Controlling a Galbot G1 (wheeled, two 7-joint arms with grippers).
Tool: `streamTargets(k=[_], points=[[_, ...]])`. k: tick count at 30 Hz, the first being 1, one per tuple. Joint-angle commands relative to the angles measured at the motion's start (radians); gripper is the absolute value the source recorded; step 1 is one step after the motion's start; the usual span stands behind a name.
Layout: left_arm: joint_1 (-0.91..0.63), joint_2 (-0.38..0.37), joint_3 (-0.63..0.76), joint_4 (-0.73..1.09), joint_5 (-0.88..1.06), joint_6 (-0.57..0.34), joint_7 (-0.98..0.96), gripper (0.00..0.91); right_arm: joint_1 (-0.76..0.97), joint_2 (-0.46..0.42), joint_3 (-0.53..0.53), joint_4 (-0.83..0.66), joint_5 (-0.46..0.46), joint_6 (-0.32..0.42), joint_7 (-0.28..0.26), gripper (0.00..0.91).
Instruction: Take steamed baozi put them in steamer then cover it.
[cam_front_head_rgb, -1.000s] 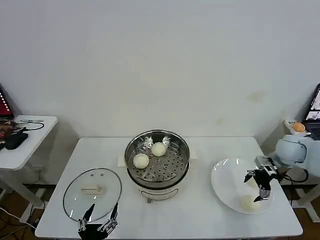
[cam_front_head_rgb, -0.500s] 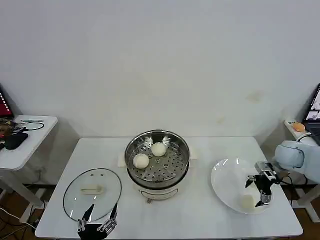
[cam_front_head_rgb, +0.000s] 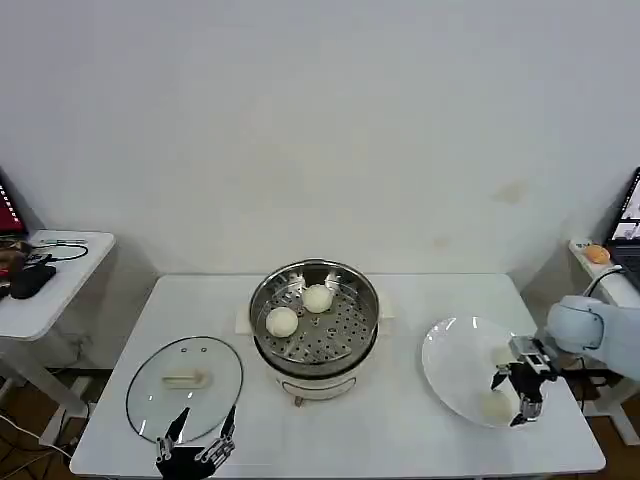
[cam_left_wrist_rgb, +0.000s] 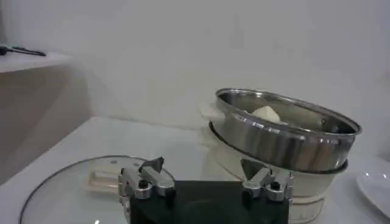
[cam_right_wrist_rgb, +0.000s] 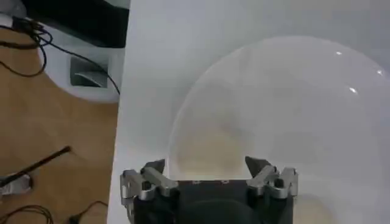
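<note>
The steel steamer on its white pot base stands mid-table with two steamed baozi on its perforated floor; its rim and one baozi also face the left wrist. Another two baozi lie on the white plate at the right. My right gripper hangs open low over the nearer baozi, a finger on either side. The glass cover lies flat at the left. My left gripper waits open at its near edge.
A white side table with cables stands at the far left. A small stand holding an orange object sits at the far right. The plate lies close to the table's right and front edges, with floor and cables beyond.
My right gripper has moved toward the table's front edge and lower, from over the plate's farther baozi to around the nearer one. The left arm has not moved.
</note>
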Motion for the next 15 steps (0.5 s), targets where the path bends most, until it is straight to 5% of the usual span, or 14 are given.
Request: streamTargets(k=[1,15], points=[[0.001,0.0,0.0,0.001,0.0,0.0,0.0,0.907,-0.047,-0.002,0.035,-0.009,-0.004,-0.002,0.001,0.645],[0.006,-0.002,0.002,0.0,0.0,0.0,-0.002,0.907,-0.041,-0.007,0.047,-0.011,0.007,0.0,0.004,0.595]])
